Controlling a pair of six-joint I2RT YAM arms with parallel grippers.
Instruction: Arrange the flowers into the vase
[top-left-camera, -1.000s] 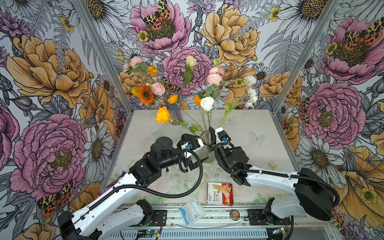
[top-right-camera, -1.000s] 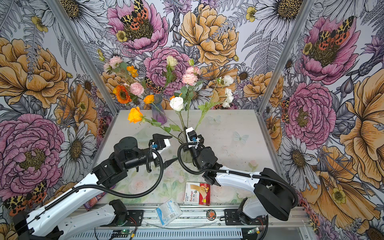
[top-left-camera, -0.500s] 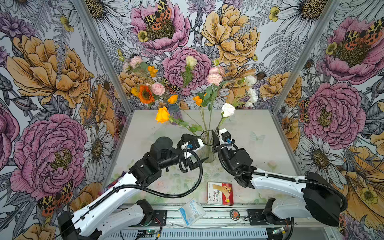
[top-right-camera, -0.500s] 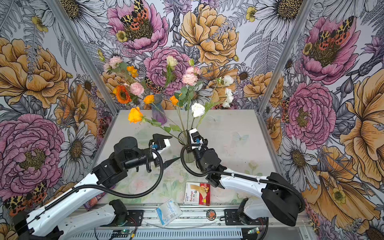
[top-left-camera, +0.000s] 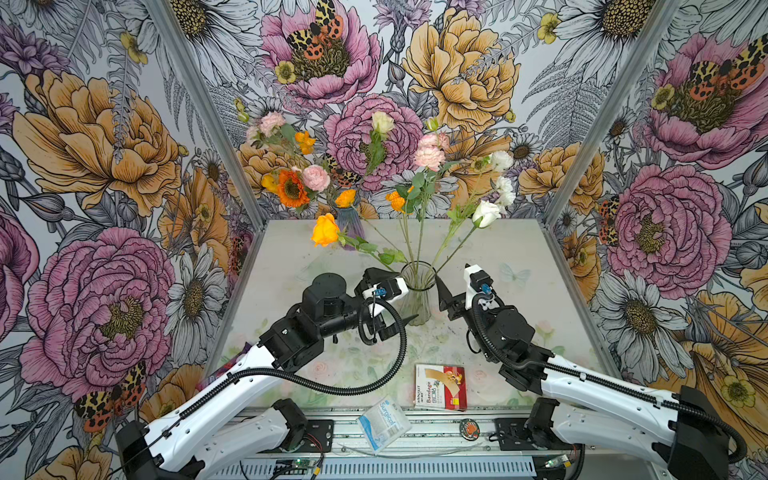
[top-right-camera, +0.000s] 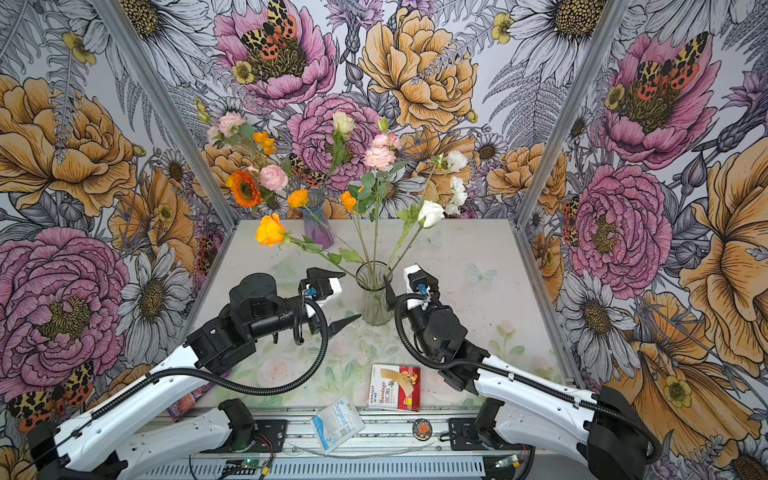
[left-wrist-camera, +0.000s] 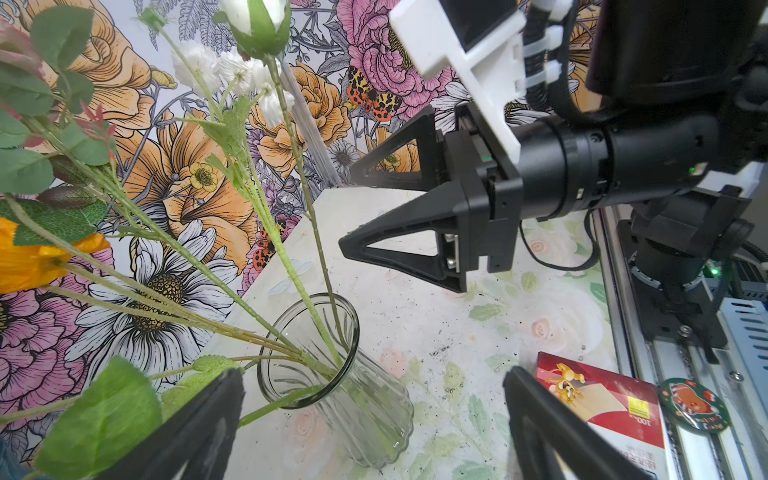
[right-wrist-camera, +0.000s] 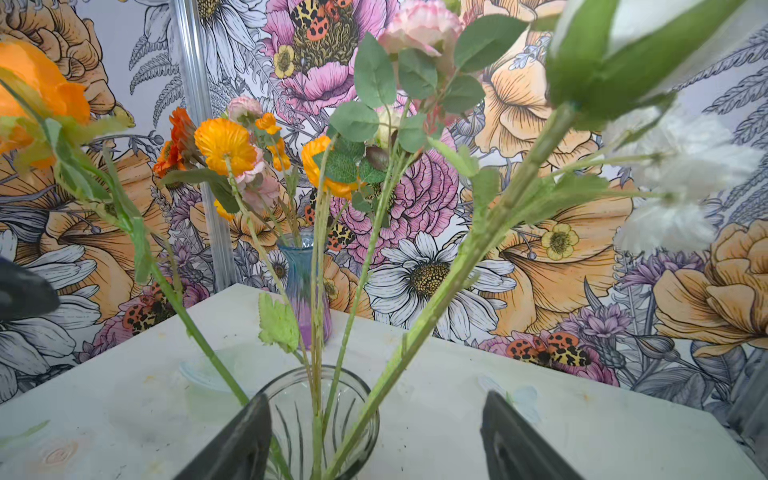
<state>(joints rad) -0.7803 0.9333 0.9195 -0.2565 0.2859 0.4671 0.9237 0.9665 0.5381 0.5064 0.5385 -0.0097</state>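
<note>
My right end effector (left-wrist-camera: 347, 210) has released the white rose (top-left-camera: 485, 212), which leans in the clear glass vase (top-left-camera: 417, 299) between my two spread, empty end effectors. Remaining flowers (top-left-camera: 316, 178) stand upright in the purple-blue vase (top-left-camera: 351, 224) at the worktop's (top-left-camera: 498, 245) far edge, nearer my left end effector (top-right-camera: 352, 295).

Robot lab test booth, small table (top-left-camera: 519, 241) boxed on three sides by floral-print wall panels (top-left-camera: 104, 166), metal posts (top-left-camera: 228, 158) at its back corners, arm bases (top-left-camera: 540, 424) bolted to a slotted rail (top-left-camera: 432, 436) along its front edge, bare circuit board (top-left-camera: 297, 462) and loose wiring, possibly a vented power-supply case (left-wrist-camera: 748, 328).
</note>
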